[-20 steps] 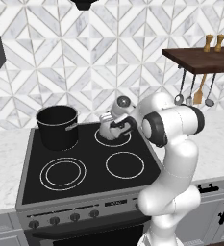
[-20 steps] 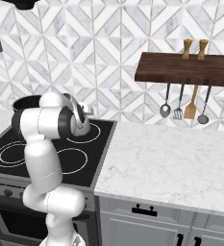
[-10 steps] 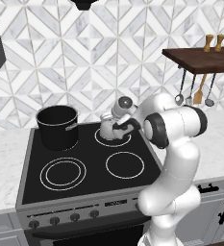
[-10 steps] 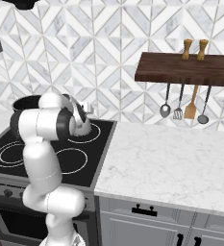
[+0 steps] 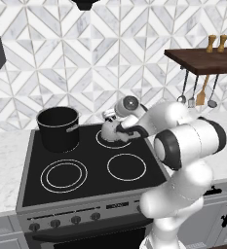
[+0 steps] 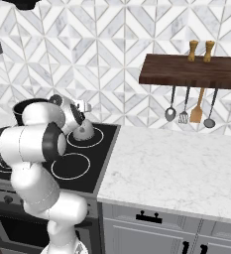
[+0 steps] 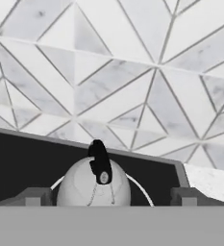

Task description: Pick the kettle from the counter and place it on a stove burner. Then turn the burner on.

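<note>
The small egg-shaped pale grey-white kettle (image 5: pixel 114 130) with its dark knob and handle is sitting upright on the black glass cooktop (image 5: pixel 85 187), inside the thin white circle of the rear right stove burner (image 5: pixel 116 141), at about two o'clock from the cooktop's middle. The white arm's two-finger pincer (image 5: pixel 118 127) is reaching in from the kettle's four o'clock side and is standing spread wide and released around it: in the hand view the two dark finger tips (image 7: pixel 36 197) are rising well apart at either side of the kettle (image 7: pixel 95 185), with a gap showing between each tip and the rounded body. From the right base view the kettle (image 6: pixel 84 131) is resting within its burner ring (image 6: pixel 89 138), partly screened by the arm. The big black cylindrical pot (image 5: pixel 58 128) is occupying the rear left burner, at about nine o'clock from the kettle and well apart from it. The white marble-look surface (image 6: pixel 176 163) with faint grey veins is stretching away at the cooktop's three o'clock side, below a dark wooden shelf (image 6: pixel 191 72) that is carrying hanging utensils (image 6: pixel 189 109).
</note>
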